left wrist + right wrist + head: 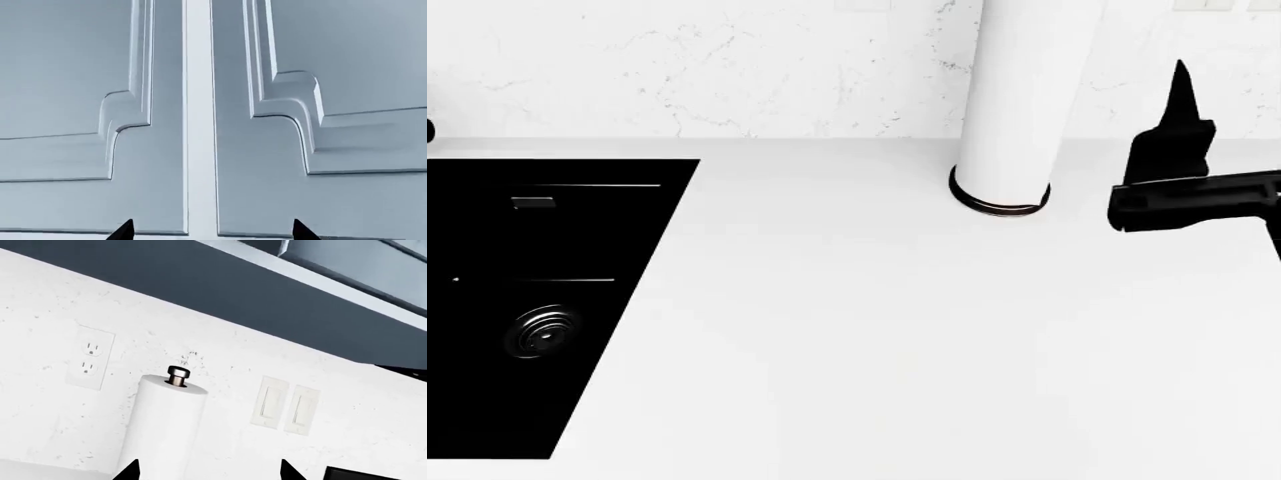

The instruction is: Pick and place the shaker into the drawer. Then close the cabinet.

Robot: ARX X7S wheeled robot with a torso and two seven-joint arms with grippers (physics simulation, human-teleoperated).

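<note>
The shaker and the drawer are out of view in all three views. My left gripper (213, 231) is open, and only its two dark fingertips show. It faces two pale blue-grey panelled cabinet doors (80, 100), which stand shut side by side with a light strip between them. My right gripper (208, 471) is also open with nothing between its tips. It points at a white paper towel roll (163, 430) that stands against the wall. In the head view my right arm (1188, 195) hovers over the white counter (868, 330), to the right of the roll (1014, 100).
A black sink (534, 290) with a round drain is sunk into the counter at the left. The marbled white wall behind carries a power outlet (90, 357) and two light switches (285, 407). A dark upper cabinet underside (220, 295) hangs above.
</note>
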